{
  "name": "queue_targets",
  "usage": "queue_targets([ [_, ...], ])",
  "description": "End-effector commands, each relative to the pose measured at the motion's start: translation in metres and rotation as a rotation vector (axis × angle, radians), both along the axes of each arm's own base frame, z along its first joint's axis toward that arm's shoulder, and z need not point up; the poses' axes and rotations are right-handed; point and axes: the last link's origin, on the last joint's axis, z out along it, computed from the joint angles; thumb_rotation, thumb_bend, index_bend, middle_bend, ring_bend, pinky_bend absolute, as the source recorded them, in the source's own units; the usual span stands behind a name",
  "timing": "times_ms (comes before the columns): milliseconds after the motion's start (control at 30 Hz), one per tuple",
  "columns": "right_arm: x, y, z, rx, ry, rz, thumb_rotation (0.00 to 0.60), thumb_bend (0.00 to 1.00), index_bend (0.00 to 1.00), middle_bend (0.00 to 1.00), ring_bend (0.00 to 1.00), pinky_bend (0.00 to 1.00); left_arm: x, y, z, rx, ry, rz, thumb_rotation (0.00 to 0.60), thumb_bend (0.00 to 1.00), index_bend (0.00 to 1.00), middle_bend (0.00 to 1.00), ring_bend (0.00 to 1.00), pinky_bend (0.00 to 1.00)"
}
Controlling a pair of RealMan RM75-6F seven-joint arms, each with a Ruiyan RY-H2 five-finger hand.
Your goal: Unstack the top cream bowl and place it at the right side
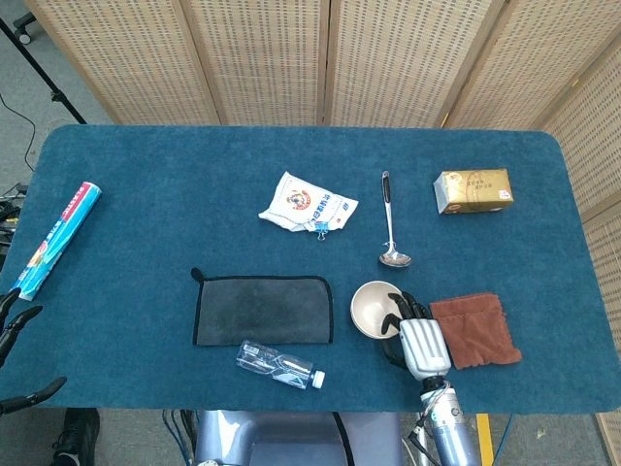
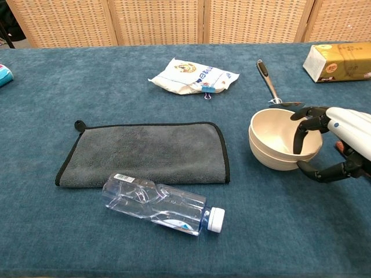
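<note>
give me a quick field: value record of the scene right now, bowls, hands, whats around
bowls: top cream bowl nested in the lower cream bowl, on the table
right hand: right hand at the top bowl's right rim, fingers hooked inside, thumb outside
left hand: left hand at the table's left edge, holding nothing
right of bowls: brown cloth
behind bowls: ladle
left of bowls: grey cloth, water bottle

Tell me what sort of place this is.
Probably a robot data-collection setup, not a home: a blue felt-covered table backed by woven folding screens, a tripod leg at the left edge, and assorted household props such as the stacked cream bowls and a water bottle.
</note>
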Motion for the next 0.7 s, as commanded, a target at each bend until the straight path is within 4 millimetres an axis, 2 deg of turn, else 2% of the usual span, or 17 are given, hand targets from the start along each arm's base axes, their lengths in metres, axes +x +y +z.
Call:
queue_targets([
  [33,-0.0001,-0.0003,0.0002,-0.002,-0.001,-0.001,0.600,0.44,0.54,0.16,0.10,0.20,0.0001,-0.0001,-0.0005,-0.002,0.000,-0.001,0.433,0.00,0.17,0.00,0.00,0.00],
  [533,-0.0009,-0.0014,0.0008,-0.012,0.003,-0.003,0.600,0.44,0.58,0.17,0.10,0.21,0.0006,-0.0010,-0.0015,-0.006,0.001,-0.003,0.432,0.00,0.17,0.00,0.00,0.00],
  [700,-0.0025,-0.0010,0.0004,-0.009,0.003,-0.012,0.600,0.47,0.59,0.17,0.10,0.21,0.0006,-0.0011,-0.0018,-0.008,0.002,-0.003,0.433,0.00,0.17,0.00,0.00,0.00],
])
